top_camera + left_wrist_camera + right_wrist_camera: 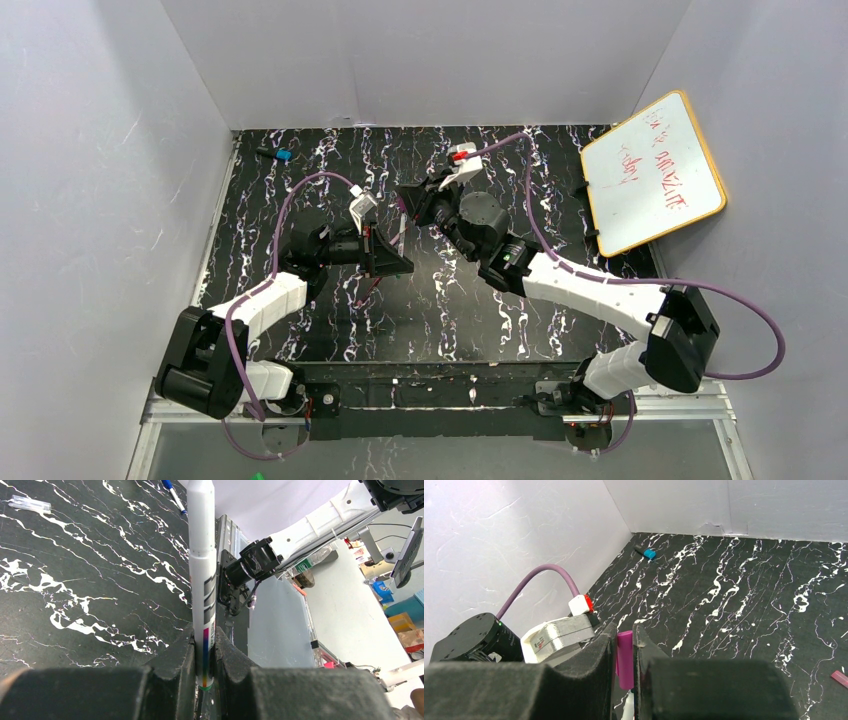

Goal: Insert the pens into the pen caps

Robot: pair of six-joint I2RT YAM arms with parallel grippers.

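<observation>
My left gripper [204, 642] is shut on a whitish pen [202, 580] with a rainbow stripe and a green end, which stands up across the jaws. My right gripper [625, 635] is shut on a magenta pen cap [625, 660]. The pen's white tip [626, 711] shows just below the cap's open end, between the right fingers. In the top view the two grippers meet over the table's middle, the left [396, 255] just below the right [410, 208]. The end of a pink pen [840, 678] lies on the table near the middle.
A small blue-and-black item [280, 155] lies near the back left corner. A whiteboard [652, 172] leans at the back right. In the left wrist view a clear cap [30, 503] and a blue pen [175, 495] lie on the black marbled table [560, 200].
</observation>
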